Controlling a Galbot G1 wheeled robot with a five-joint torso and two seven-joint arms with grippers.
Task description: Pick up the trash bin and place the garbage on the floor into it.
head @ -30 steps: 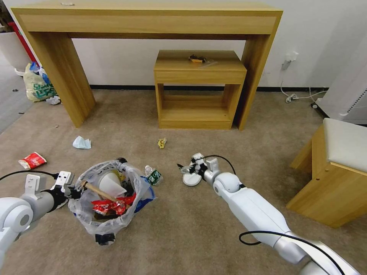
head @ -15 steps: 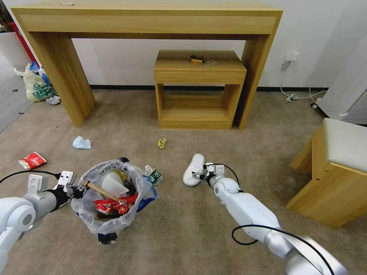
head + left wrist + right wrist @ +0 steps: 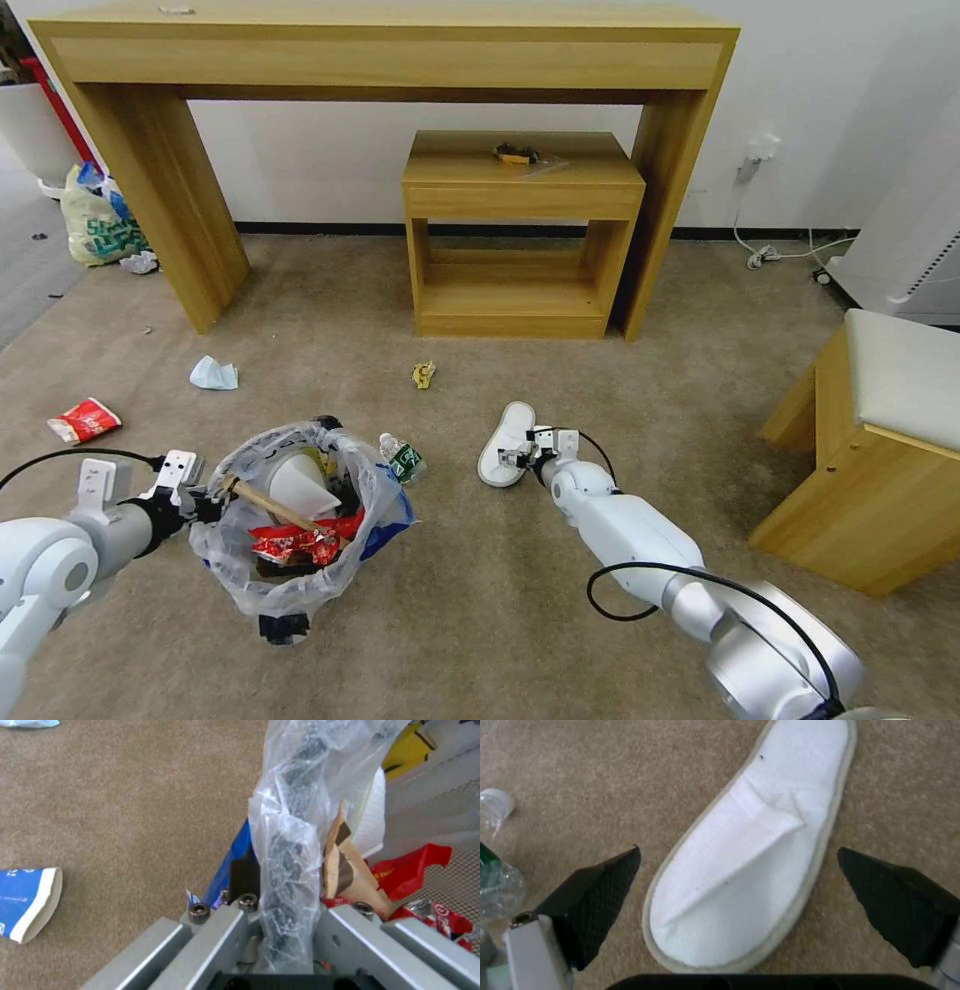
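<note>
A beige carpeted floor [image 3: 480, 620] fills the scene. At the back, against a white wall, stands a long wooden counter [image 3: 380, 50], and a smaller wooden counter [image 3: 520, 230] sits under it. A wooden stool with a white cushion [image 3: 880, 440] stands at the robot's right. Far left, a yellowish shopping bag with green print [image 3: 98, 228] leans by the long counter's leg.

The trash bin [image 3: 300, 520], small, round and of grey mesh, lined with a clear crinkly plastic bag, is at front left. It holds a red wrapper, a white cup and a brown stick. The left claw [image 3: 200, 500] is closed on the bin's left rim; in the left wrist view its fingers [image 3: 245, 870] pinch the plastic liner and rim between them.

A white slipper [image 3: 505, 445] lies on the carpet right of the bin. The right claw [image 3: 520, 462] is low at the slipper's near end, spread wide open; in the right wrist view its two black fingertips [image 3: 600, 885] stand on either side of the slipper [image 3: 750, 862], not touching it.

A clear plastic bottle [image 3: 402, 458] with a green label lies just beside the bin. Farther out on the floor lie a crushed red carton [image 3: 84, 420], a crumpled pale tissue [image 3: 214, 374] and a small yellow scrap [image 3: 424, 374].
</note>
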